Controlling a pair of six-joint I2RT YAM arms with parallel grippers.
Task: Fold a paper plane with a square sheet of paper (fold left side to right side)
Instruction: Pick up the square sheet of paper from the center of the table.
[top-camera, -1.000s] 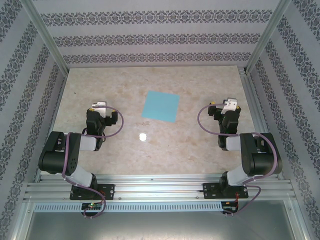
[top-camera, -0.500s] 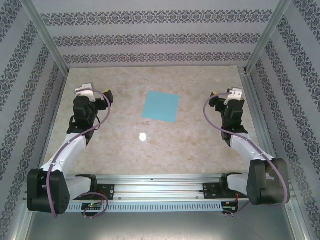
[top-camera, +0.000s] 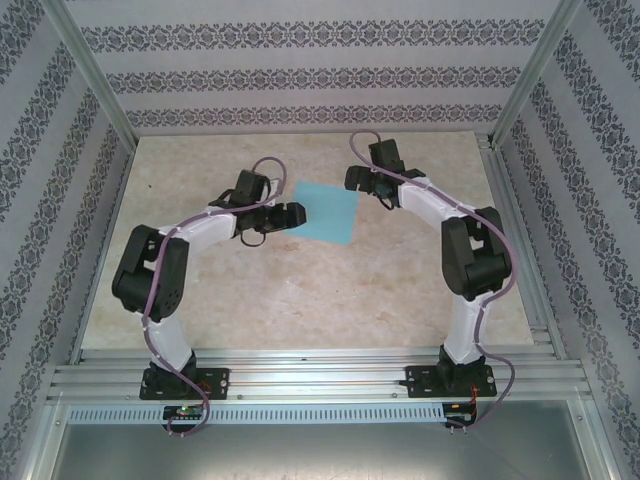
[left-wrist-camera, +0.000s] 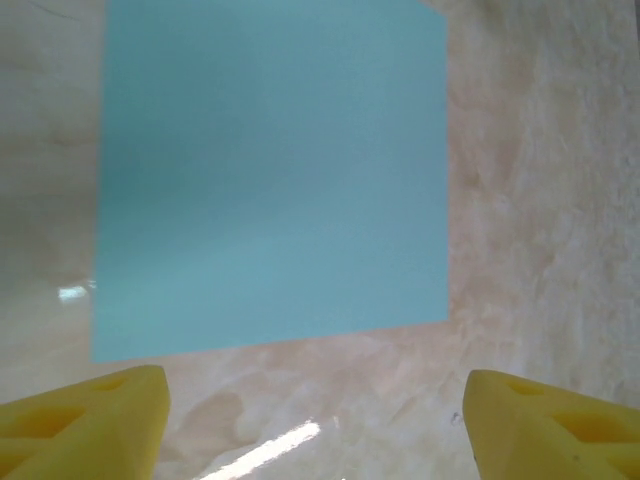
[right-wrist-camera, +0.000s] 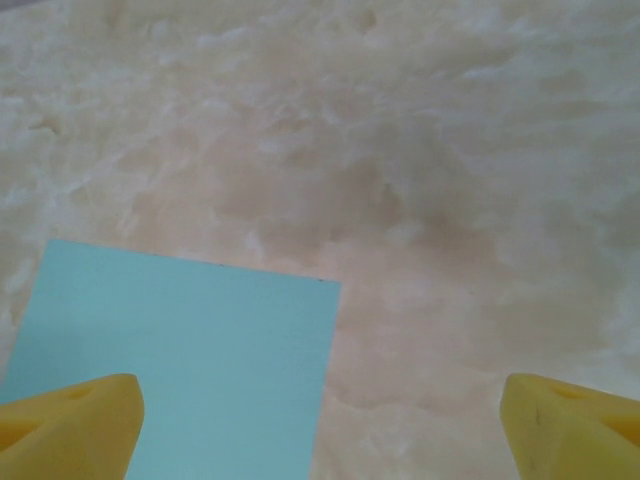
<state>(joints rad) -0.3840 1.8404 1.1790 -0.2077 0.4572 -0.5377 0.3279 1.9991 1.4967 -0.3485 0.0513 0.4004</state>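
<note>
The square sheet of paper (top-camera: 325, 212) is light blue and lies flat and uncreased on the marble table, a little behind the middle. My left gripper (top-camera: 291, 214) is low at the sheet's left edge and points right at it. In the left wrist view the sheet (left-wrist-camera: 270, 180) lies just beyond the gripper (left-wrist-camera: 315, 430), whose yellow fingertips (left-wrist-camera: 80, 420) stand wide apart over bare table. My right gripper (top-camera: 357, 179) hovers at the sheet's far right corner. In the right wrist view that corner of the sheet (right-wrist-camera: 180, 370) lies by the left fingertip (right-wrist-camera: 65, 425) of the open gripper (right-wrist-camera: 320, 430).
The marble tabletop (top-camera: 300, 300) is fenced by patterned walls and aluminium posts (top-camera: 95, 80). A metal rail (top-camera: 320, 375) carrying both arm bases runs along the near edge. A bright glare streak (left-wrist-camera: 265, 450) lies on the table between the left fingers.
Both arms have swung in from the table's sides towards the middle. The left gripper has arrived at the sheet's left edge, the right at its far right corner. The sheet has not moved.
</note>
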